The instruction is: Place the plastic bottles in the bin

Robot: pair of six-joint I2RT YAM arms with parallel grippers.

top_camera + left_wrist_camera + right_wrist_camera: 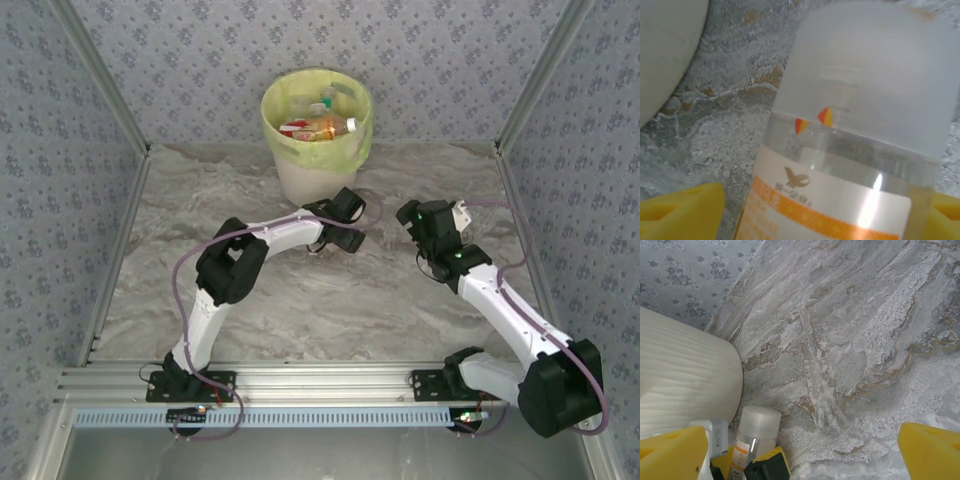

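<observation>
The left tool (815, 210) straddles one plastic bottle (840, 165), with a yellow finger (680, 210) on either side. A strip of surface shows between that finger and the bottle's wall, so the jaws are open around it rather than clamped on it. This bottle is clear, with a frosted white cap (870, 75) and a white label crossed by an orange band. It rests on the marbled grey surface (400, 300), just beside the base of the bin (300, 175); whether it stands or lies there is hard to tell. In the right wrist view the same bottle sits between the left tool's tips, near the bin's pale ribbed wall. The right tool (800, 452) hangs over bare surface with its yellow fingers (930, 450) spread wide and nothing between them, to the right of the left tool and apart from it. The bin stands at the far middle of the surface, lined with a yellow-green bag, and several bottles (320, 127) already lie inside it. Patterned grey wallpaper (200, 50) encloses the space.
</observation>
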